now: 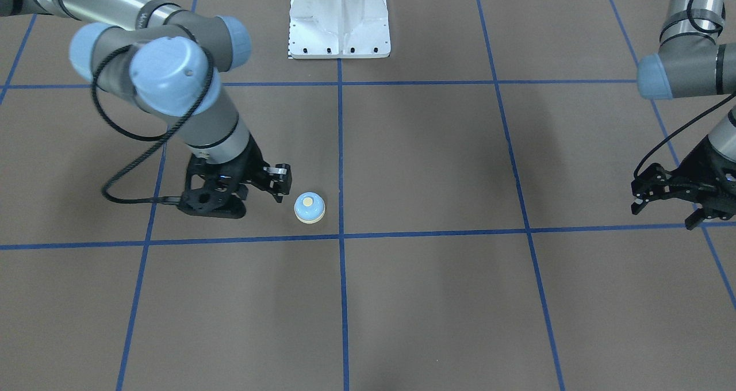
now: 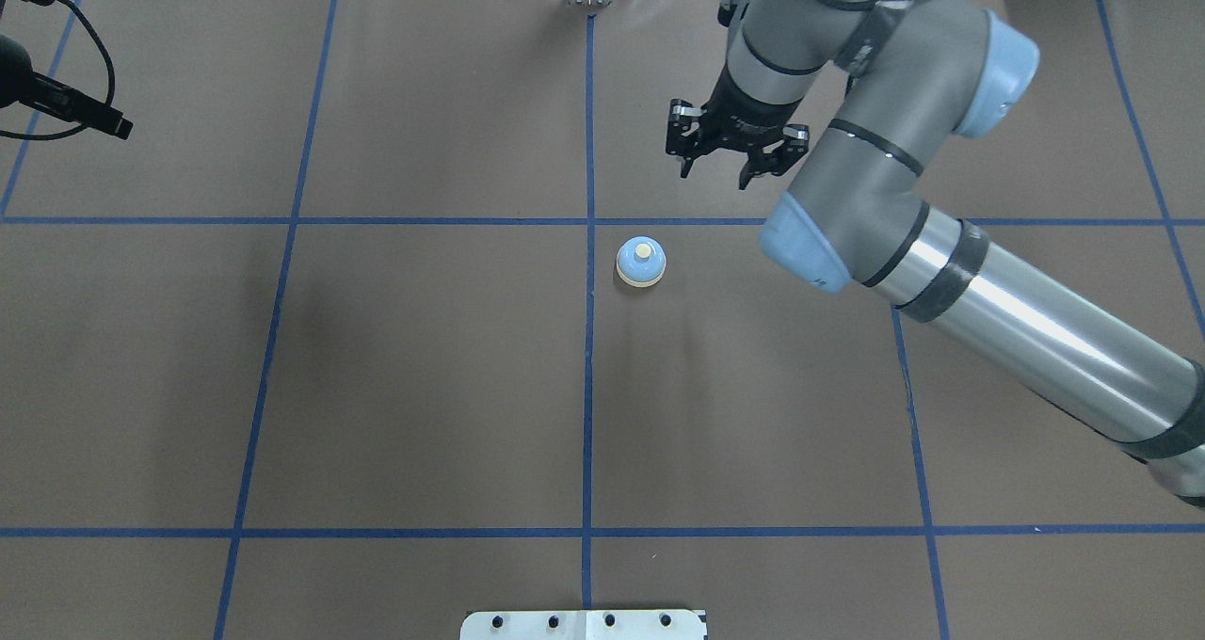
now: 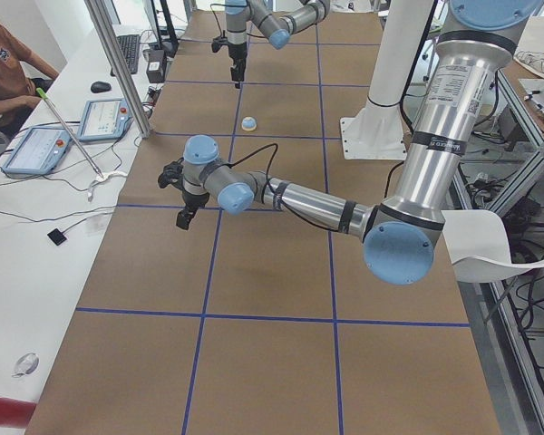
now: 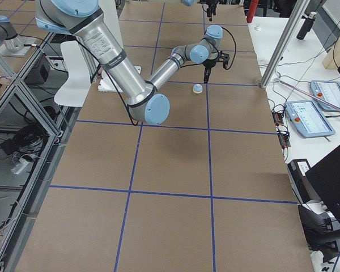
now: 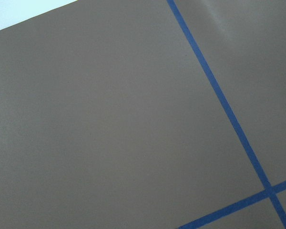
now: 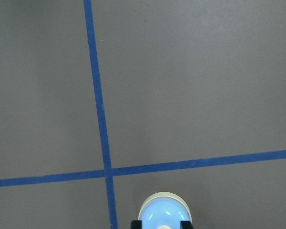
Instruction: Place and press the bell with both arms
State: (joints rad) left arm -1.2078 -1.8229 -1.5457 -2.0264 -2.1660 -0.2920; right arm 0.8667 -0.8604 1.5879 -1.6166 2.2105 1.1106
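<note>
The bell (image 1: pixel 309 207) is light blue with a cream button and stands upright on the brown table, just beside a blue tape line. It also shows in the overhead view (image 2: pixel 641 263) and at the bottom edge of the right wrist view (image 6: pixel 164 215). My right gripper (image 1: pixel 280 188) is open and empty. It hovers close to the bell on the side away from the centre line, not touching it; overhead it shows as open jaws (image 2: pixel 717 168). My left gripper (image 1: pixel 662 214) is open and empty, far from the bell near the table's left end. The left wrist view shows only bare table.
The white pedestal base (image 1: pixel 339 20) stands at the robot's side of the table. Blue tape lines (image 2: pixel 589 386) divide the brown table into squares. A side bench with tablets (image 3: pixel 36 149) and a seated person (image 3: pixel 4 68) lies beyond the far edge.
</note>
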